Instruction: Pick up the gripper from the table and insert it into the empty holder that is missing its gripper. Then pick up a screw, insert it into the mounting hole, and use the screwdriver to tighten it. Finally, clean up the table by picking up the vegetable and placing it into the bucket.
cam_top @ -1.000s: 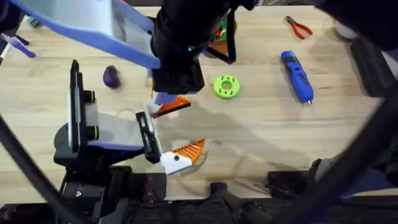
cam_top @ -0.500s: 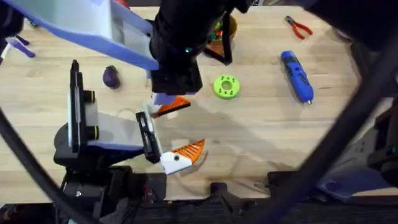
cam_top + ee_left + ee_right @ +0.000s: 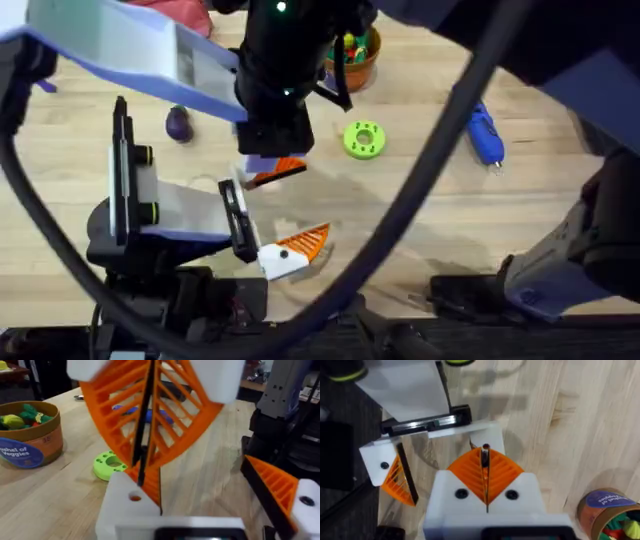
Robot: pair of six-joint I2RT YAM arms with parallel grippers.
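Since the earlier frame your right arm's blurred cable has swung across the screwdriver (image 3: 484, 131), while your right gripper (image 3: 485, 476), pinched on the gripper (image 3: 148, 482), is in front of the holder (image 3: 131, 506), green ring (image 3: 364, 140), vegetable (image 3: 179, 123) and bucket (image 3: 353, 54) beyond.

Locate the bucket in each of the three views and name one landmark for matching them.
Overhead: the bucket sits at the top centre, partly behind the dark arm.
Left wrist: the bucket is at the left edge.
Right wrist: the bucket is in the lower right corner.
Shared landmark: the green ring, beside the bucket in the overhead and left wrist views.
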